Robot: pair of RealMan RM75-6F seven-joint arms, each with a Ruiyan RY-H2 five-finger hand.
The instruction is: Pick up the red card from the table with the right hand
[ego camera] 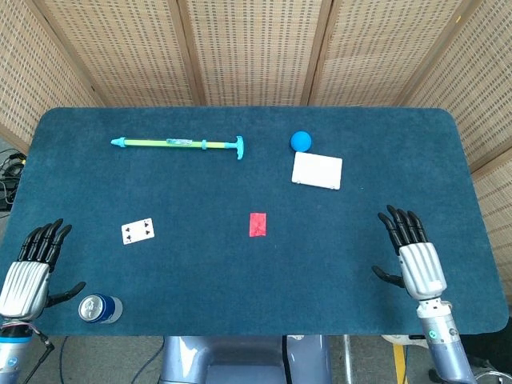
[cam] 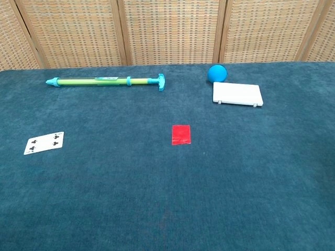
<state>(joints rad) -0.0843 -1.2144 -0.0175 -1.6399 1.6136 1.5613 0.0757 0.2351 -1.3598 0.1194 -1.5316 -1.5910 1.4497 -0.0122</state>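
The red card [ego camera: 258,224] lies flat on the blue felt table [ego camera: 200,280], near the middle and slightly toward the far side, with bare cloth all round it. Our right hand [ego camera: 414,260] sits palm down over the near right part of the table, well apart from the card, fingers [ego camera: 400,226] stretched forward and spread, thumb out to the side, holding nothing. Our left hand [ego camera: 28,272] rests at the near left corner, fingers likewise extended and empty, just beside a drinks can [ego camera: 99,307].

Further out we see a playing card [ego camera: 138,231] to the left, a white flat case [ego camera: 317,170] and a blue ball [ego camera: 301,141] beyond the red card, and a green and teal pump-like tool [ego camera: 178,143] at the far left.

We judge the risk to be in the card itself: thin and flat on soft pile, it gives our fingertips no edge, so it may slide or buckle rather than lift.
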